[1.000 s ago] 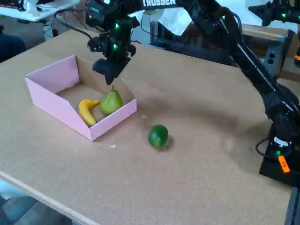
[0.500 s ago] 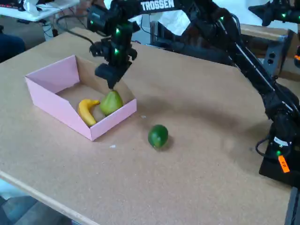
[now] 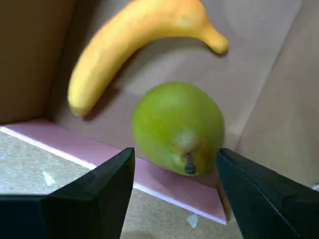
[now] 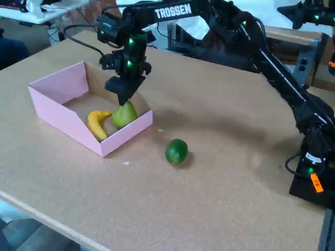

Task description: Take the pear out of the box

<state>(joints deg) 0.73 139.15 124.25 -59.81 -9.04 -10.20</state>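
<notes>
The yellow-green pear [image 3: 178, 127] [image 4: 124, 115] stands upright inside the pink box [image 4: 55, 112] [image 3: 149, 177], close to its right-hand wall in the fixed view. A dark stem tops the pear. My gripper [image 3: 174, 172] [image 4: 122, 97] hangs directly over the pear's top, open, with one black finger [image 3: 102, 191] on each side of the stem in the wrist view. Nothing is held. Whether the fingers touch the pear I cannot tell.
A yellow banana [image 4: 96, 123] [image 3: 134, 42] lies in the box beside the pear. A round dark-green fruit [image 4: 176, 151] sits on the brown table outside the box, to the right in the fixed view. Desks and equipment stand behind the table.
The gripper has come down over the box, from well above the pear to right at its top. The fruits and the box have not moved.
</notes>
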